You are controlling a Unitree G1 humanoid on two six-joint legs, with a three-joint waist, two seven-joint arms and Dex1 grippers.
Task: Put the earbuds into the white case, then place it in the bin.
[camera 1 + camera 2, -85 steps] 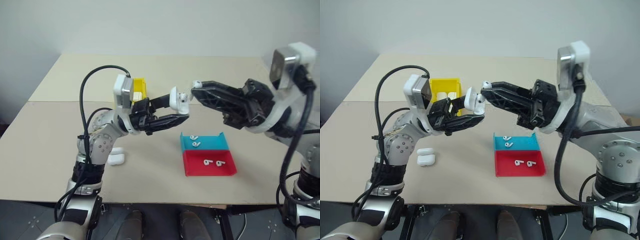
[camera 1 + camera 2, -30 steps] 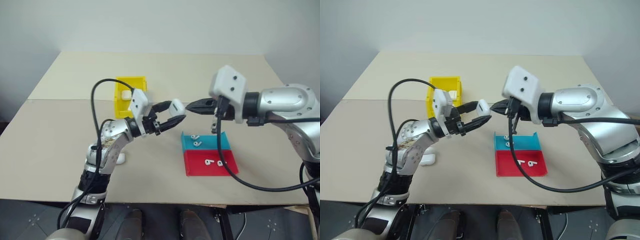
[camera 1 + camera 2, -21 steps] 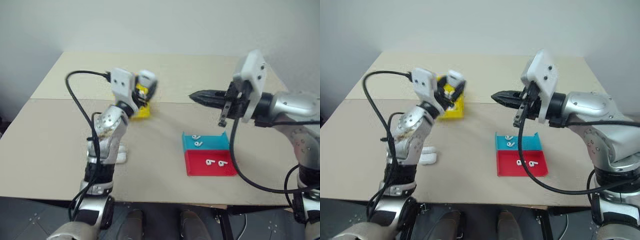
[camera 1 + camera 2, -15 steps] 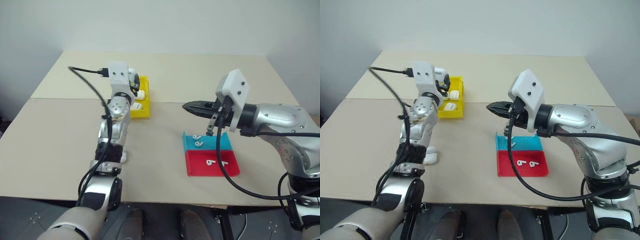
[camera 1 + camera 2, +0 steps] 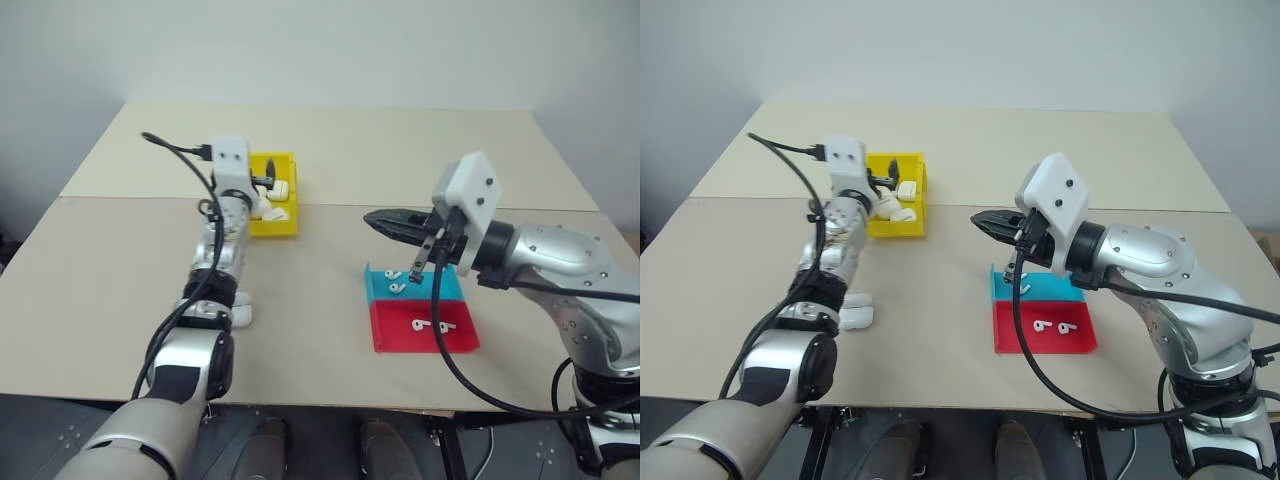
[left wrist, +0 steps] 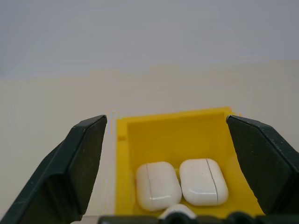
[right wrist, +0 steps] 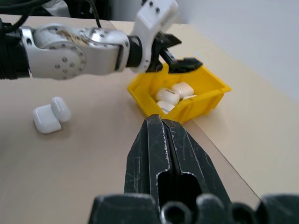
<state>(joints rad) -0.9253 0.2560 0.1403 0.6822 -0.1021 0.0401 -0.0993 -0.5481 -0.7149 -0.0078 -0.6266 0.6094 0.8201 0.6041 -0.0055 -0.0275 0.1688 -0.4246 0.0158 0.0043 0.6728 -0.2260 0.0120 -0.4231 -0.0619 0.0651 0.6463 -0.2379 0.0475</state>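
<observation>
The yellow bin (image 5: 273, 227) stands at the back left of the table, and four closed white cases (image 6: 158, 185) lie in it. My left gripper (image 5: 266, 184) hovers just over the bin's near end, open, with nothing between its fingers (image 6: 84, 154). My right gripper (image 5: 385, 221) is shut and empty, held in the air above the far edge of the blue-and-red tray (image 5: 455, 343). Two earbuds (image 5: 393, 283) lie on the tray's blue half and two more earbuds (image 5: 430, 325) on its red half.
Two more white cases (image 5: 240, 315) lie side by side on the table beside my left forearm, also seen as cases (image 7: 51, 114) in the right wrist view. Bare tabletop stretches between the bin (image 7: 198, 106) and the tray.
My left gripper carried the white case from the table's middle to the bin and opened, leaving the case in the bin. The right gripper closed and moved lower.
</observation>
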